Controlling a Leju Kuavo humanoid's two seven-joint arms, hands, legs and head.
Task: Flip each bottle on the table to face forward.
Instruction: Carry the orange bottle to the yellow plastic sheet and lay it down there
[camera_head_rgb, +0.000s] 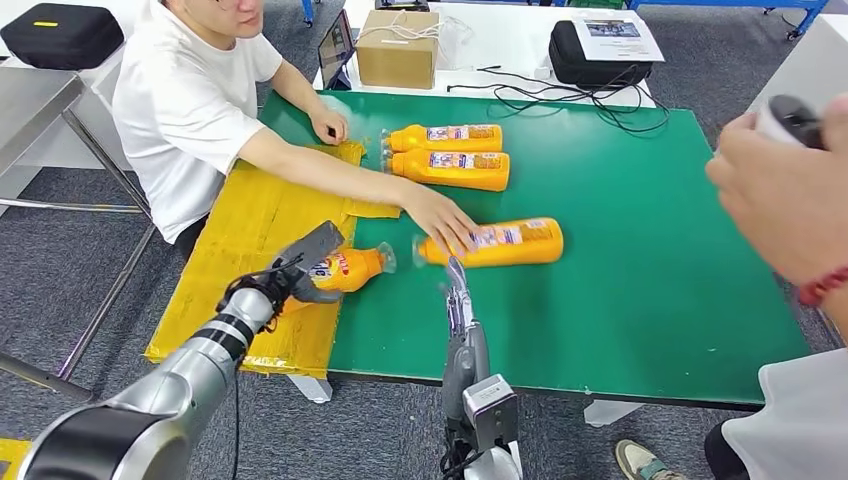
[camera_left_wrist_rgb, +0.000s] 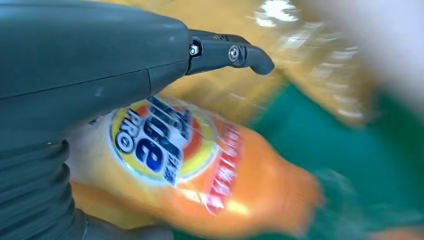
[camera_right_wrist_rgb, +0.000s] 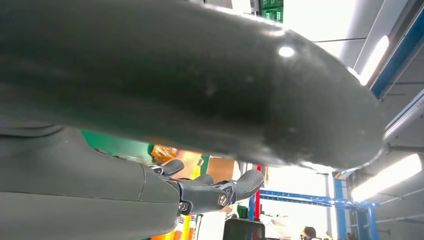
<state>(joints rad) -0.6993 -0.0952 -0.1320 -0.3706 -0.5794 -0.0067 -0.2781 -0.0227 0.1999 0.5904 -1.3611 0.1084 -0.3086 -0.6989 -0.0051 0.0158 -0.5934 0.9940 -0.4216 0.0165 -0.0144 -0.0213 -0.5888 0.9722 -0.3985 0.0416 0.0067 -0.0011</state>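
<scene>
With your left robot hand (camera_head_rgb: 303, 268) open by the orange plastic detergent bottle (camera_head_rgb: 345, 269) at the surface's left edge and your right robot hand (camera_head_rgb: 458, 300) released, its fingers apart, the bottle may slip off.

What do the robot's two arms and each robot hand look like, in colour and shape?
Both arms are silver, rounded metal. The left arm has a black ribbed wrist and thin black cables; its left robot hand is dark grey. The right arm carries a boxy silver block; the right robot hand is slim and grey, with darker fingers.
</scene>
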